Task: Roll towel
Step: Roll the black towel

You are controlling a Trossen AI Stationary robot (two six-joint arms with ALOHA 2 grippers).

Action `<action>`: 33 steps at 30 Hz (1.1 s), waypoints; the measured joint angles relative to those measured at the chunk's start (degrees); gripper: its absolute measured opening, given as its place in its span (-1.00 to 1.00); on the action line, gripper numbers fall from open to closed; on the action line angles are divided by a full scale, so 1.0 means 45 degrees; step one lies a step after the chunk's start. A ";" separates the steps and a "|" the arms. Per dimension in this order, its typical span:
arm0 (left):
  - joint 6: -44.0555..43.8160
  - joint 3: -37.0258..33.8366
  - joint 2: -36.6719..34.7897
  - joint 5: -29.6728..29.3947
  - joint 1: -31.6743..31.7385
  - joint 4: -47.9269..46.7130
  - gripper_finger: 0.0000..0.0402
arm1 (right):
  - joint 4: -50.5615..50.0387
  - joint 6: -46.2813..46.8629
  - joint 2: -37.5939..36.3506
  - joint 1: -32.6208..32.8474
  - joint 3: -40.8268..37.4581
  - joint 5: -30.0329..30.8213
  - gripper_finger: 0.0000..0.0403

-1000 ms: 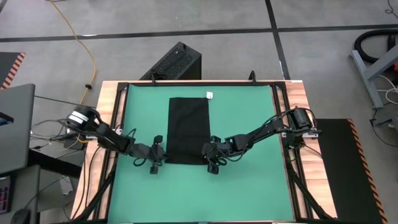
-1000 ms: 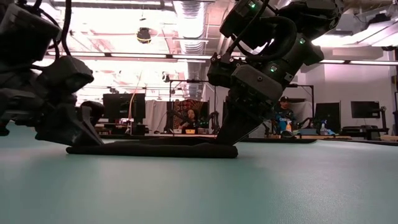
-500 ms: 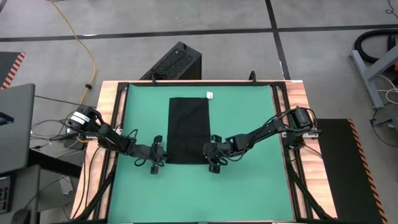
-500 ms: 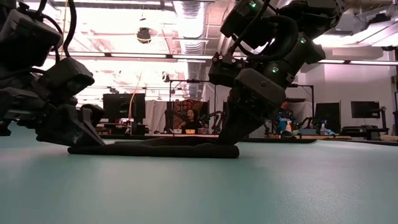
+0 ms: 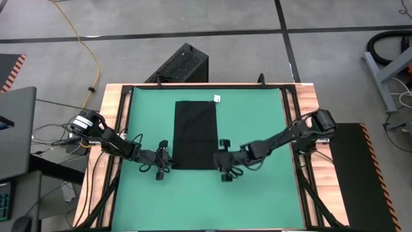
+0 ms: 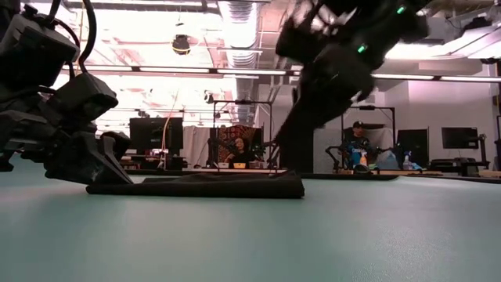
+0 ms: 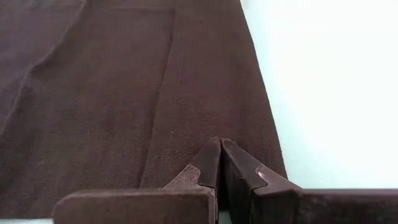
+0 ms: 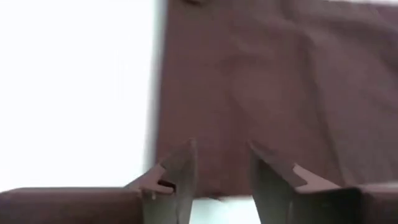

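A black towel (image 5: 195, 134) lies flat as a long rectangle in the middle of a green mat (image 5: 257, 122), its small white tag (image 5: 217, 98) at the far corner and its near edge facing the two arms. At that edge's left corner sits the left gripper (image 5: 162, 162); its wrist view shows the fingers pressed together with the tips low on the cloth, though whether any fabric is caught between them cannot be told. At the right corner of the same edge is the right gripper (image 5: 225, 168), its fingers (image 8: 177, 171) spread apart with the towel's edge showing in the gap, holding nothing. From table height the towel reads as a low dark strip, slightly thicker at the end under the right arm. The main risk, judging from this, is an uneven start: with one corner possibly held and the other free, lifting or turning the edge could skew the roll or drag the whole towel across the smooth mat. If the left fingers have in fact missed the cloth, they could slide off and leave the edge flat. The right fingers, closing too high, could also miss the thin edge.
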 joint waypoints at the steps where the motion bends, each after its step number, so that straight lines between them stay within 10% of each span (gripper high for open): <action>1: 0.0000 0.0000 0.0000 -0.0001 0.0000 -0.0001 -1.00 | 0.0173 -0.0328 0.0013 0.0224 0.0000 0.0029 -0.16; 14: -0.0065 0.0000 -0.0005 -0.0008 -0.0005 -0.0160 -1.00 | 0.2136 -0.1644 0.1974 0.0790 0.0010 0.0503 0.38; 33: 0.0121 -0.0005 0.0000 -0.0005 -0.0005 -0.0272 -1.00 | 0.0455 -0.1194 0.2846 0.0082 0.0062 0.0692 0.39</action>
